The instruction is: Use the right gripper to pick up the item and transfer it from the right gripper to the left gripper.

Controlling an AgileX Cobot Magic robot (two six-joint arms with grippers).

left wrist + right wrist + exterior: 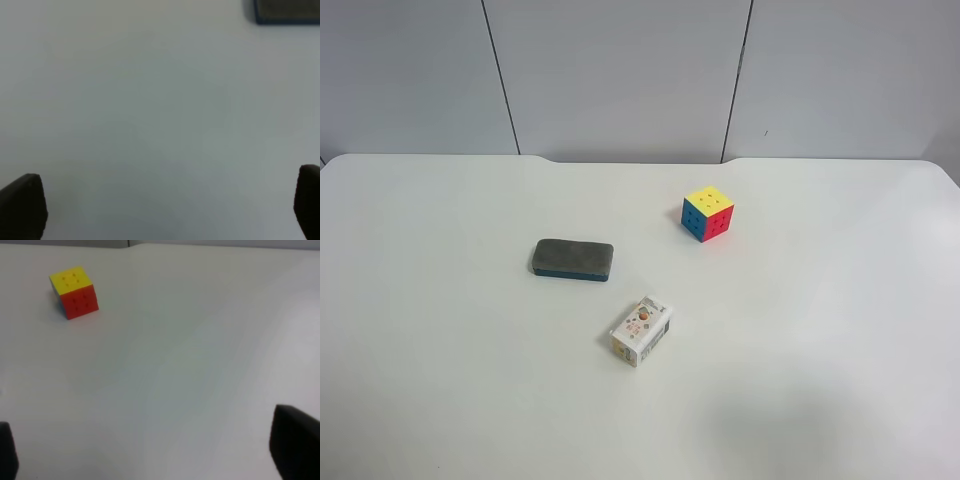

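Three items lie on the white table point(440, 380). A colour cube point(707, 213) with yellow top and red and blue sides sits at the back right. A dark grey board eraser point(572, 259) with a blue base lies mid-table. A small white printed box point(641, 330) lies nearer the front. Neither arm shows in the exterior high view. My right gripper point(150, 450) is open and empty above bare table, with the cube point(74, 292) well away from it. My left gripper point(165, 205) is open and empty, with a corner of the eraser point(287, 11) at the frame's edge.
A grey panelled wall point(620, 70) stands behind the table's far edge. The table has rounded back corners. Only the dark fingertips point(295, 442) point(22, 205) of each gripper show in the wrist views.
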